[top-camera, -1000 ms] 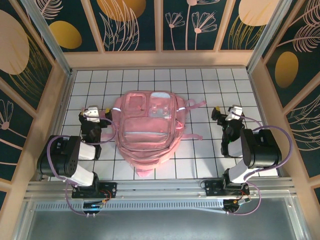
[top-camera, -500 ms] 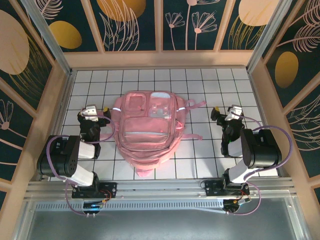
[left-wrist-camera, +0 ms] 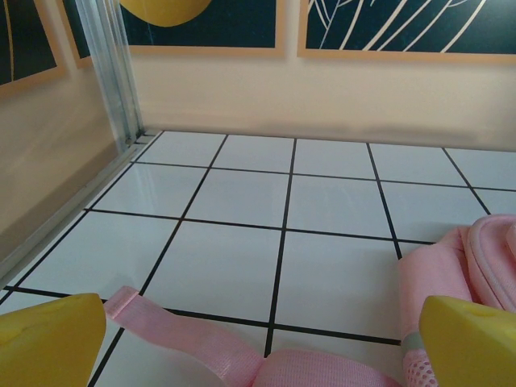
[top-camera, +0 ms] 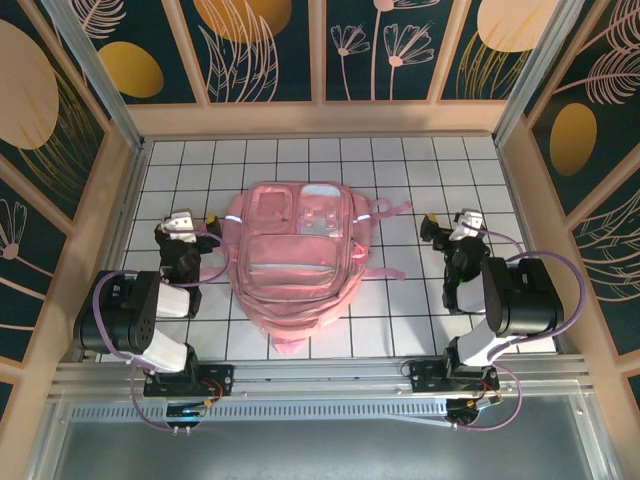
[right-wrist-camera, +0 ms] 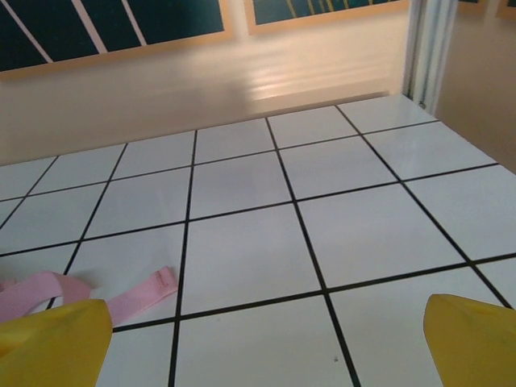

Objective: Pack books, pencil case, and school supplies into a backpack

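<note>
Barely anything has shifted in a second: your left fingers [left-wrist-camera: 48,343] and right fingers [right-wrist-camera: 476,343] hang spread and empty either side of the backpack [top-camera: 295,265], flat mid-table [top-camera: 420,320]. Reaching in, lift clear of the strap [left-wrist-camera: 185,339] beneath your left fingers.

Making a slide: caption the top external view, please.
Pink backpack lying flat on the tiled table between the open left gripper and open right gripper.

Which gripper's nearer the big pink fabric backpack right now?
Left. The left gripper sits open right beside the pink fabric backpack, over its strap; the right gripper is farther off on the opposite side.
</note>
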